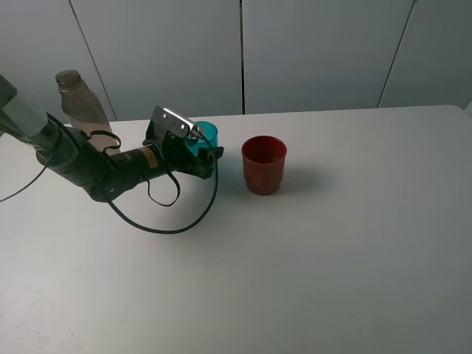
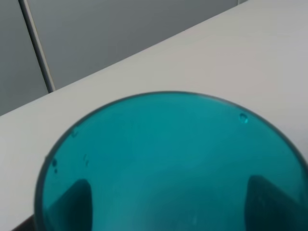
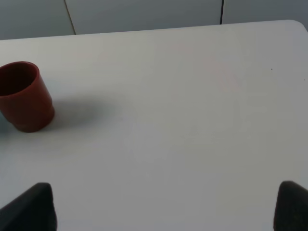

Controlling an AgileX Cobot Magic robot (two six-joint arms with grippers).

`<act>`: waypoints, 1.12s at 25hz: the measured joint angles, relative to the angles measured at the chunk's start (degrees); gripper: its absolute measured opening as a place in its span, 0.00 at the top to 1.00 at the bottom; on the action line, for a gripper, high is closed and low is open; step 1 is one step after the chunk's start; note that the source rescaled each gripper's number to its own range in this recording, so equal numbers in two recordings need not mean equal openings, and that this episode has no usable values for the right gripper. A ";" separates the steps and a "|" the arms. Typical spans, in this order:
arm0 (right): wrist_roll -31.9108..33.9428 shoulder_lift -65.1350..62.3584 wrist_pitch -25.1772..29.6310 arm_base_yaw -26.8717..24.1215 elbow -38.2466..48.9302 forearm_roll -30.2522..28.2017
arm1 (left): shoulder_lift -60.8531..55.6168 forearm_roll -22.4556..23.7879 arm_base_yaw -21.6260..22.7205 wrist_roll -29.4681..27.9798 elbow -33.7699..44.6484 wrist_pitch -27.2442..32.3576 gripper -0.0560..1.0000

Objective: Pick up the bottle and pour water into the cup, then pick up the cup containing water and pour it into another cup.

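Note:
The teal cup fills the left wrist view, with small droplets on its inner wall. My left gripper is shut on it, and both fingers show as dark shapes through its sides. In the high view the cup sits just left of the red cup, apart from it. I cannot tell whether the teal cup is lifted or tilted. The tall tinted bottle stands upright, capless, at the back left behind my left arm. My right gripper is open over bare table, far right of the red cup.
The white table runs wide to the right and front. A black cable loops from my left arm onto the table. Grey wall panels stand behind the table's back edge.

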 joint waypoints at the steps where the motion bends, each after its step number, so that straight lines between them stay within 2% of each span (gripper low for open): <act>1: 0.00 0.00 0.00 0.00 0.00 0.00 | -0.46 -0.09 0.00 0.00 0.00 0.40 0.84; 2: 0.00 0.00 0.00 0.00 0.00 0.00 | -0.98 -0.14 0.00 0.00 0.00 0.49 0.77; 3: 0.00 0.00 0.00 0.00 0.00 0.00 | -1.49 -0.38 0.00 0.00 0.00 0.62 0.63; 5: 0.00 0.00 0.00 0.00 0.00 0.00 | -2.46 -0.60 0.00 0.00 0.00 0.62 0.28; 6: 0.00 0.00 0.00 0.00 0.00 0.00 | -3.13 -0.60 0.00 0.00 0.00 0.62 0.15; 7: 0.00 0.00 0.00 0.00 0.00 0.00 | -3.70 -0.60 0.00 0.00 0.00 0.72 0.08; 9: 0.00 0.00 0.00 0.00 0.00 0.00 | -5.25 -0.63 0.00 0.00 0.00 1.14 0.04; 12: 0.00 0.00 0.00 0.00 0.00 0.00 | -7.96 -0.53 0.00 0.00 0.00 2.95 0.03; 16: 0.00 0.00 0.00 0.00 0.00 0.00 | -12.81 -0.05 0.00 -0.82 0.09 7.78 0.03; 18: 0.00 0.00 0.00 0.00 0.00 0.00 | -15.93 0.20 0.00 -3.31 0.09 11.06 0.03; 21: 0.00 0.00 0.00 0.00 0.00 0.00 | -22.14 0.55 0.00 -10.01 0.09 18.22 0.03; 23: 0.00 0.00 0.00 0.00 0.00 0.00 | -26.42 0.60 0.00 -13.26 0.09 25.58 0.03; 28: 0.00 0.00 0.00 0.00 0.00 0.00 | -37.91 -1.87 0.00 -14.76 0.09 45.86 0.03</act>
